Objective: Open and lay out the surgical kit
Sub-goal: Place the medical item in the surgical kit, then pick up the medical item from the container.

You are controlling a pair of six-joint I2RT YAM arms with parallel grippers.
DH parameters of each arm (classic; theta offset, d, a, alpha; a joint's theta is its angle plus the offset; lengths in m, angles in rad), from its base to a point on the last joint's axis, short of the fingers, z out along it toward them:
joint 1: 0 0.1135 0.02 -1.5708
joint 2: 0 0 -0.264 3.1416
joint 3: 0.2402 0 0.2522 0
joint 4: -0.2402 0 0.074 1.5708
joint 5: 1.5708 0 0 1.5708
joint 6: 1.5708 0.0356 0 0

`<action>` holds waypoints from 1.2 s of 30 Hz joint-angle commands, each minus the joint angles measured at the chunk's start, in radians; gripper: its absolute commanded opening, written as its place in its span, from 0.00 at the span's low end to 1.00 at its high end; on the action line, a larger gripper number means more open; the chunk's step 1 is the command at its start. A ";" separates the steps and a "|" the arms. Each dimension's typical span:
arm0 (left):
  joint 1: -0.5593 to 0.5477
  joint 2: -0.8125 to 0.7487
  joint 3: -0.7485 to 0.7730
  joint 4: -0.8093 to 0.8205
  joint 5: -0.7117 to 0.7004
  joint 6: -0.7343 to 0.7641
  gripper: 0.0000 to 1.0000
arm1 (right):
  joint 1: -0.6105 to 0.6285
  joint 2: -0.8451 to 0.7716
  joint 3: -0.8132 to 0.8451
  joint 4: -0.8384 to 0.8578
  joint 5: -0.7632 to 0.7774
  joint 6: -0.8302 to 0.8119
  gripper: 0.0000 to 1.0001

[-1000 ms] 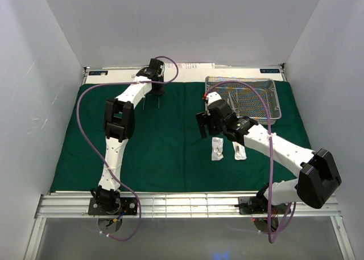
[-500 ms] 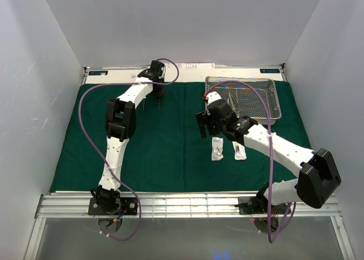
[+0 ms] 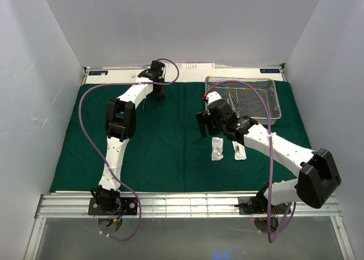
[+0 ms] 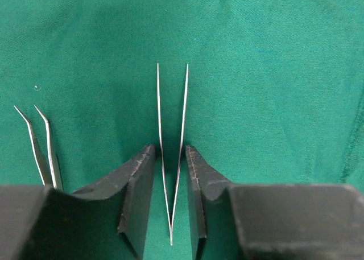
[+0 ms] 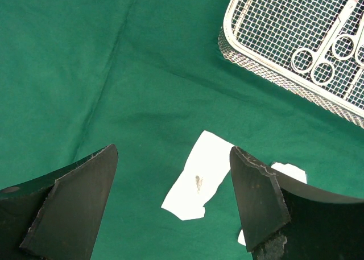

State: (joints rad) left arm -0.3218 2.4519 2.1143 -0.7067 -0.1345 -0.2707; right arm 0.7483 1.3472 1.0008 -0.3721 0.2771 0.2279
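The dark green drape (image 3: 165,146) lies spread flat over the table. At the back right stands the silver wire-mesh tray (image 3: 273,109), with scissors (image 5: 318,58) inside it. My left gripper (image 3: 157,98) hangs at the drape's back edge. It is narrowly open around straight forceps (image 4: 183,118) lying on the cloth, and its fingers (image 4: 145,174) do not touch the blades. Curved forceps (image 4: 40,143) lie just to their left. My right gripper (image 3: 203,126) hovers wide open above two small clear packets (image 5: 199,183) (image 5: 287,172) lying side by side on the cloth.
White walls close in the left, right and back of the table. A pale strip (image 3: 114,75) runs behind the drape. The tray rim (image 5: 267,66) sits close to the right gripper's far side. Purple cables loop off both arms.
The left gripper has opened slightly near the drape's back edge. The right arm, packets and tray have not moved.
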 commanded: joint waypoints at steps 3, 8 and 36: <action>0.006 -0.025 0.004 -0.014 -0.016 0.002 0.44 | -0.004 -0.011 0.039 -0.001 -0.009 0.002 0.85; 0.004 -0.037 -0.001 -0.014 -0.013 -0.007 0.45 | -0.004 -0.019 0.041 -0.002 -0.006 0.002 0.85; 0.006 -0.700 -0.385 -0.077 0.018 -0.157 0.98 | -0.443 0.283 0.349 -0.068 -0.019 -0.128 0.70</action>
State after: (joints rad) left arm -0.3218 1.8084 1.8317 -0.7879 -0.1047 -0.4309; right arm 0.3435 1.5951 1.3003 -0.4324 0.2729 0.1287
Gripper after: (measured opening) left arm 0.979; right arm 0.705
